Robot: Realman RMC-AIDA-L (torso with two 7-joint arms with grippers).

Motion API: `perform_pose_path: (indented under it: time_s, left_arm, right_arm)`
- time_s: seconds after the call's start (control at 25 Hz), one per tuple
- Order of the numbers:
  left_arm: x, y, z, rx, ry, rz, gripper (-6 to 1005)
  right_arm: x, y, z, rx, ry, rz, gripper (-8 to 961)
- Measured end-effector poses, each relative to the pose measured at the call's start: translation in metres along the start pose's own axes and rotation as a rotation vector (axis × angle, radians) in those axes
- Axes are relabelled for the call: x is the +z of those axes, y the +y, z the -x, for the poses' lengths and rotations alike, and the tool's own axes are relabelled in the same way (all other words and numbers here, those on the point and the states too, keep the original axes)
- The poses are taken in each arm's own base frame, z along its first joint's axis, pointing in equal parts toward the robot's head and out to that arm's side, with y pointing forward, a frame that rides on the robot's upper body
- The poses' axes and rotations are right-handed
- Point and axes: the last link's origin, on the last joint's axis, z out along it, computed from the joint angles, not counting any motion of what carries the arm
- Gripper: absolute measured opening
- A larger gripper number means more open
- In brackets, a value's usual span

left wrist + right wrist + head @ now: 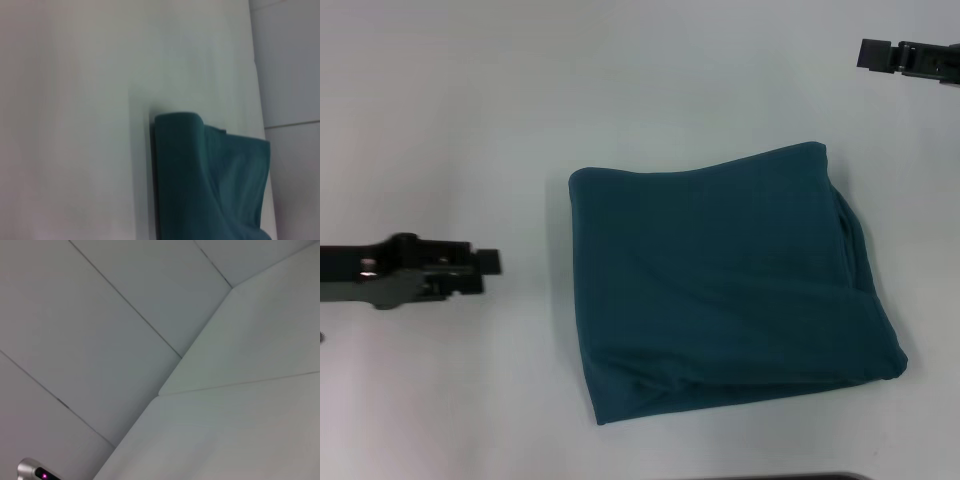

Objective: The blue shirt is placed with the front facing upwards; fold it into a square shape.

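At the left of the head view, the left gripper (490, 262) hovers over bare table (450, 120), beside the blue shirt (720, 290) but apart from it. It holds nothing, and whether its fingers are parted or closed cannot be told.

In the middle lies the shirt, already folded into a thick, roughly square bundle. Its top face is smooth and no lettering shows. The near edge bulges a little, and along the right side the layers peek out in loose ridges. The left wrist view shows the bundle's rounded fold (180, 125) and a stepped layer behind it, resting flat on the table.

At the far right, the right gripper (868, 53) sits high at the picture's corner, well apart from the shirt. It grips nothing, and its finger state cannot be told either.

The folding looks essentially complete, but the step in hand seems to be reaching the left arm to the bundle. Doing that well likely means moving the left arm inward, up to the cloth, taking care that nothing snags the loose right-hand layers and undoes the square.
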Motion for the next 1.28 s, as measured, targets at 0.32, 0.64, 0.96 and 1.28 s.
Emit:
perform_pose_path:
  time_s: [0.32, 0.64, 0.96, 1.28]
  left_arm:
    - [0.018, 0.005, -0.005, 0.143, 0.023, 0.041, 521]
    - [0.016, 0.008, 0.0, 0.226, 0.044, 0.145, 559]
    - [0.026, -0.004, 0.004, 0.051, -0.023, 0.033, 785]
    - [0.046, 0.008, 0.0, 0.045, -0.045, 0.042, 815]
  right_arm:
    - [-0.003, -0.002, -0.005, 0.012, 0.008, -0.007, 924]
    - [-0.006, -0.004, -0.009, 0.018, 0.003, -0.021, 924]
    - [-0.008, -0.004, -0.009, 0.025, -0.002, -0.017, 924]
    - [-0.007, -0.004, -0.009, 0.026, -0.001, -0.022, 924]
